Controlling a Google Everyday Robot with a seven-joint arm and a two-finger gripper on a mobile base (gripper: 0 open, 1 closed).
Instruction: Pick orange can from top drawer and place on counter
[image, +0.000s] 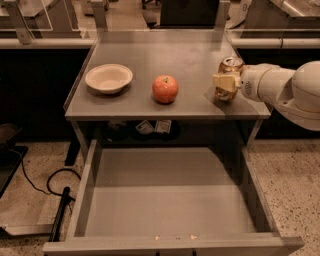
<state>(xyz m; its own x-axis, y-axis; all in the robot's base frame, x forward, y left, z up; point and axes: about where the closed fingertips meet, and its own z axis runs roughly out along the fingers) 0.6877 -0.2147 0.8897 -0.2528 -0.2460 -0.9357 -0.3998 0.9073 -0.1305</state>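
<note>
One small orange-brown drink can (231, 65); one round red-orange apple (165, 89); one shallow cream bowl (108, 78); one open grey metal drawer (170, 200); one flat grey counter (165, 50); one gripper (226, 84), at can, counter's right side.
</note>
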